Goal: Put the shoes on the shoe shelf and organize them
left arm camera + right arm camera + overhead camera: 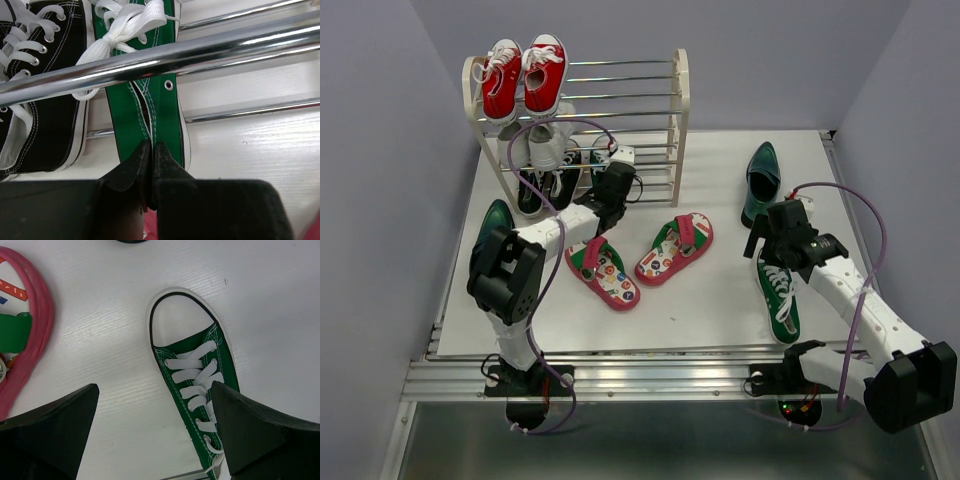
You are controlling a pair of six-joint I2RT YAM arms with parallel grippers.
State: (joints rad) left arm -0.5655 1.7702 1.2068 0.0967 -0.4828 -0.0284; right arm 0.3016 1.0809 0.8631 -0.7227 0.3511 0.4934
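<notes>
A white table (720, 310) is sitting between plain grey walls, seen from above. In the upper left of the frame, the shoe shelf (681, 100) is standing with its cream side frames and chrome rods. A pair of red sneakers (523, 78) is resting on its top tier at the left end, and a pair of white sneakers (542, 145) is sitting on the tier below them.

The left arm (560, 225) is reaching up the frame to the low part of the shelf. In the left wrist view, its jaws are pinching together on the back of the heel of the held green sneaker (162, 115). This shoe is lying on the low rods with its toe pointing away and its white laces showing at the top of the frame. A black sneaker (45, 100) is lying just beside it on the left.

At the right of the overhead frame, the right arm (850, 290) is hovering over the loose green sneaker (200, 375), which is lying on the table. Its jaws are standing wide apart, holding nothing.

Two pink-red flip-flops, one (603, 272) and the other (675, 248), are lying side by side in the centre of the table. One teal dress shoe (760, 180) is lying at the upper right, near the right arm's wrist. The second teal dress shoe (492, 228) is showing at the left edge, partly hidden behind the left arm.
</notes>
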